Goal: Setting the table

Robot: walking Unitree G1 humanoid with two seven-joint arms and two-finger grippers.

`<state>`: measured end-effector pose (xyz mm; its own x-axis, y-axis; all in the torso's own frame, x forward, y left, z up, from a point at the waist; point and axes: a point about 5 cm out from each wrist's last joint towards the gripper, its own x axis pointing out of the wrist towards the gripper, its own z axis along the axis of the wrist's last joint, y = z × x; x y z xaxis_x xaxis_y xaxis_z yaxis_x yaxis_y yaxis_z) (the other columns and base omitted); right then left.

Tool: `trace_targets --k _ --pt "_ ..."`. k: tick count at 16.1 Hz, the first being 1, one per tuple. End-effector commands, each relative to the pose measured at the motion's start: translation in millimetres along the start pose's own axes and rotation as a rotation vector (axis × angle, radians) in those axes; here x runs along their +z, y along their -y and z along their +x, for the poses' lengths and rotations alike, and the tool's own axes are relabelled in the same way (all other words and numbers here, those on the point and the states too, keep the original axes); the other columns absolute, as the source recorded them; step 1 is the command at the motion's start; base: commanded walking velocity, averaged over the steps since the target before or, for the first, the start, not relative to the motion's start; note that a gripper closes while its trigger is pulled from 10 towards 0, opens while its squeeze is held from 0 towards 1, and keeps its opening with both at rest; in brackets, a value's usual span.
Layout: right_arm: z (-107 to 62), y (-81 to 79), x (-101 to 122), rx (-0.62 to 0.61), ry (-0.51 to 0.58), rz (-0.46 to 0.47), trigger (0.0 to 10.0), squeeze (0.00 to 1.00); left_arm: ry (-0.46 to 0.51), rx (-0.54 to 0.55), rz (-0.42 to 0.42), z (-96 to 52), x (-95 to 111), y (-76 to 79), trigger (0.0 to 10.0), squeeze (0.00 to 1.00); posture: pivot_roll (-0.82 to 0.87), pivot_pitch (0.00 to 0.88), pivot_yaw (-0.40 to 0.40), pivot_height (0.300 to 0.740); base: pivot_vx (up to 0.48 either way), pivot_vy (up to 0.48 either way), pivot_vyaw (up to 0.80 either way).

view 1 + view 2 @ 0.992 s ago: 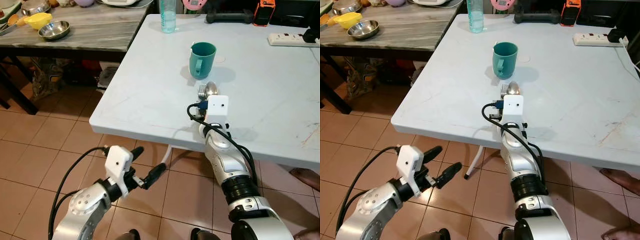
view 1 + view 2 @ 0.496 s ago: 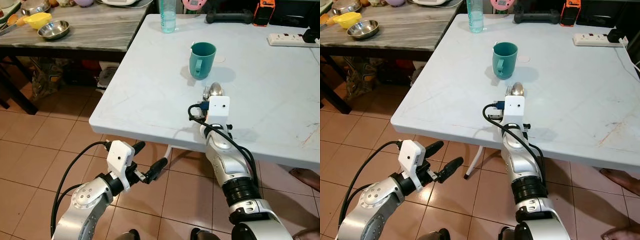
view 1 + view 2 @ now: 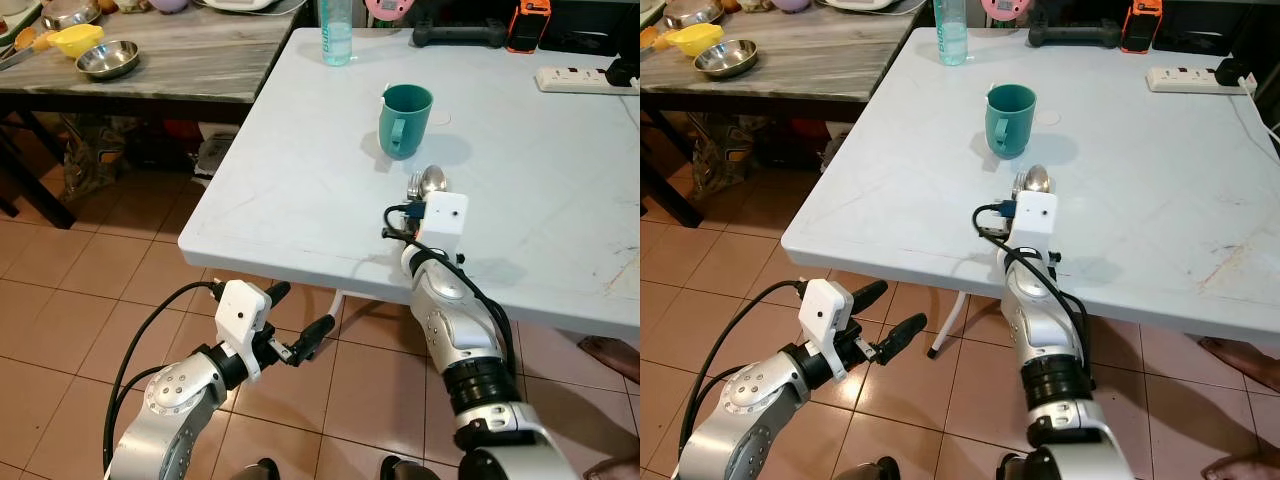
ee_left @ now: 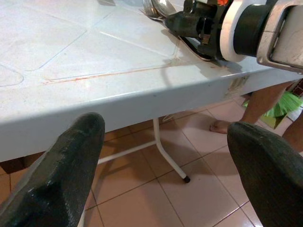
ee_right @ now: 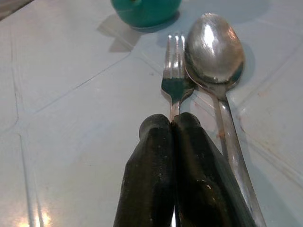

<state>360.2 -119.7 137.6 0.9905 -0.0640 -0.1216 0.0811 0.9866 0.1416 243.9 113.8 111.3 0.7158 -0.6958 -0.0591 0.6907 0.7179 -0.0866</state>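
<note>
**Fork set beside spoon, near front edge**

Fingers [image 5: 189, 156] of my right gripper [image 5: 171, 124] are clenched on the fork [image 5: 174, 71] handle, laying it touching the spoon [image 5: 215, 47] on the table [image 3: 300, 170], just short of the teal mug [image 3: 405, 119]. Left gripper [image 3: 297, 322] hangs spread below the table's front edge, idle.

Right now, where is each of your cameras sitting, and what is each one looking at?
Left eye view: on my head, looking down at the white table, teal mug and both arms.
Right eye view: beside it, seeing the same scene.
Left wrist view: on my left arm below the table's edge, past the open left claw.
Right wrist view: on my right arm, along the right claw pinching the fork beside the spoon.
Both wrist views share the cutlery.
</note>
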Motion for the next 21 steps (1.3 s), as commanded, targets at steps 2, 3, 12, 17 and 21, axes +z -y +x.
trace_targets --k 2,3,12,17,21 --pt "-8.2 11.5 -30.6 -0.069 -0.162 0.01 10.0 1.0 -0.031 0.008 0.014 -3.2 -4.7 -3.3 10.0 0.0 0.04 0.185 0.082 0.74 0.0 0.0 0.0" --pt "-8.5 11.8 -28.9 -0.074 -0.167 0.003 10.0 1.0 -0.034 0.007 0.014 -3.4 -5.0 -3.5 10.0 0.0 0.04 0.183 0.083 0.74 0.0 0.0 0.0" --pt "-8.3 3.7 9.2 0.058 -0.022 -0.055 10.0 0.0 -0.047 -0.008 0.011 -2.4 -6.4 -2.9 10.0 0.0 0.04 0.184 0.089 0.74 0.0 0.0 0.0" --pt "-5.9 10.4 28.0 0.012 0.0 -0.041 10.0 0.0 -0.05 -0.008 0.009 -2.6 -6.8 -3.5 10.0 0.0 0.03 0.183 0.093 0.74 0.0 0.0 0.0" --pt "-7.3 9.0 31.1 0.049 0.011 -0.018 10.0 0.0 -0.053 -0.018 0.006 -2.2 -7.1 -2.4 10.0 0.0 0.03 0.19 0.097 0.74 0.0 0.0 0.0"
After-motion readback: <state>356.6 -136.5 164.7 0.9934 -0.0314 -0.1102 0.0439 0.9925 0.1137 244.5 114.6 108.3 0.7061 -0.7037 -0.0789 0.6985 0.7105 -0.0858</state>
